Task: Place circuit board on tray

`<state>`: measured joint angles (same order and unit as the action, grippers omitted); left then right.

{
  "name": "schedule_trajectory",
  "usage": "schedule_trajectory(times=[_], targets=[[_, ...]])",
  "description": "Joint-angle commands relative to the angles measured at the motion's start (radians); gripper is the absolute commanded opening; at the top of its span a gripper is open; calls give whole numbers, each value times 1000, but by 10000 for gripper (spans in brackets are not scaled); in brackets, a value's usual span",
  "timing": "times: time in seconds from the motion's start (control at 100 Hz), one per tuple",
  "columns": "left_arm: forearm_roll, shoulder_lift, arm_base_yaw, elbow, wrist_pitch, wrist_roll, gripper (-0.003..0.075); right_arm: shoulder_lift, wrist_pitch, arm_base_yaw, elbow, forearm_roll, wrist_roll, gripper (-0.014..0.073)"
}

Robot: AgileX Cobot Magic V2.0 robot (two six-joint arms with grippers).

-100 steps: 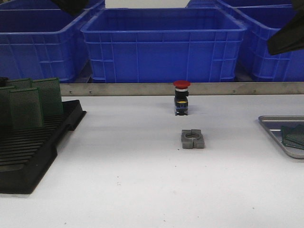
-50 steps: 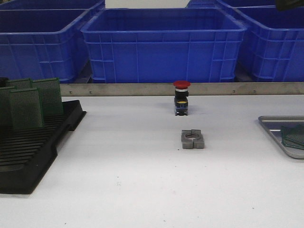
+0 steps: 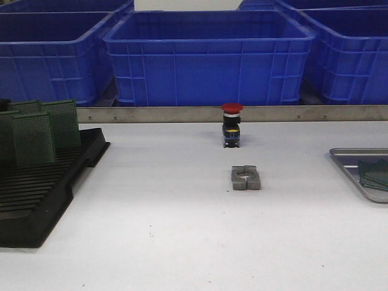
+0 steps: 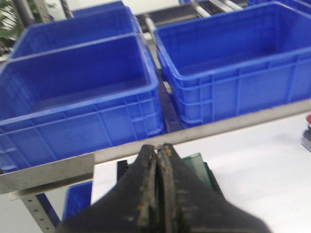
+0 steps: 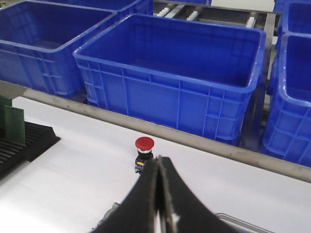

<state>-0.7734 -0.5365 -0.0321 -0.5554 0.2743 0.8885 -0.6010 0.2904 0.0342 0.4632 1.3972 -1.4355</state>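
The grey metal tray (image 3: 350, 159) lies at the table's right edge with a green circuit board (image 3: 374, 174) lying flat in it. Several green circuit boards (image 3: 37, 134) stand upright in the black slotted rack (image 3: 42, 194) at the left. Neither gripper shows in the front view. My left gripper (image 4: 158, 153) is shut and empty, high above the rack, with a green board (image 4: 200, 167) showing behind its fingers. My right gripper (image 5: 159, 162) is shut and empty, high above the table; a corner of the tray (image 5: 238, 224) shows beside it.
A red-capped push button (image 3: 231, 124) stands at the middle back of the table, with a grey metal clamp block (image 3: 245, 177) in front of it. Large blue bins (image 3: 209, 54) line up behind a metal rail (image 3: 182, 113).
A dark arm part that showed at the front view's top right, and another at the top left, have risen out of view. Nothing on the table has moved.
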Motion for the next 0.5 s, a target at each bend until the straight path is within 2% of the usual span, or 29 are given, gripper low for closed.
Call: schedule_trajectory(times=[0.0,0.3,0.49], targets=[[-32,48,-2,11,-123,-9,-20,90,-20,0,-18,29,-16,-61],[-40,251,-2,129,-152,-9,-20,385,-36,0,-186,29,-16,-61],[-40,359,-2,208,-150,-9,-20,503,-34,0,-252,29,-16,-61]])
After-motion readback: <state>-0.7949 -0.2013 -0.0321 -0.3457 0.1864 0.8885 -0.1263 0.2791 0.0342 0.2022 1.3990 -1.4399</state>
